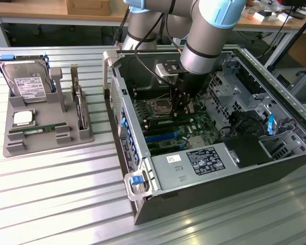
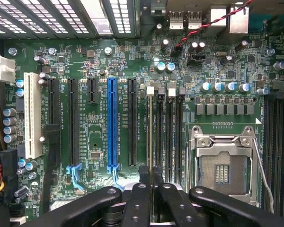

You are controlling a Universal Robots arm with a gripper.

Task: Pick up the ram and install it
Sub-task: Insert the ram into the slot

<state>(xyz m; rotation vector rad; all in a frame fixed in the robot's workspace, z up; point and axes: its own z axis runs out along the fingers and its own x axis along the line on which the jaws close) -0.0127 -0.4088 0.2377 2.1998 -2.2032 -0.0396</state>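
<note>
While the long, narrow green circuit-board strip with a whitish label, another ram (image 1: 33, 130) module, is lying flat in the front groove of the grey moulded parts tray (image 1: 46, 145) at the exterior view's left, we are seeing the black two-fingered gripper (image 1: 181, 108) holding the ram to be installed at a memory slot, down inside the open black computer case (image 1: 194, 178). We are judging the task as well along: the ram is picked up and at its slot, being installed.

From the exterior view we are getting the tray, the strip and the arm's reach into the case. From the wrist view we are getting the close detail: the gripper (image 2: 150, 172) is poised over the green motherboard (image 2: 99, 61), its fingers clenched almost together, in line with the row of black memory slots (image 2: 165, 127) beside the bare silver processor socket (image 2: 222, 165). A thin pale line (image 2: 149, 127) is running along the nearest slot; it is the edge of the held ram.
</note>
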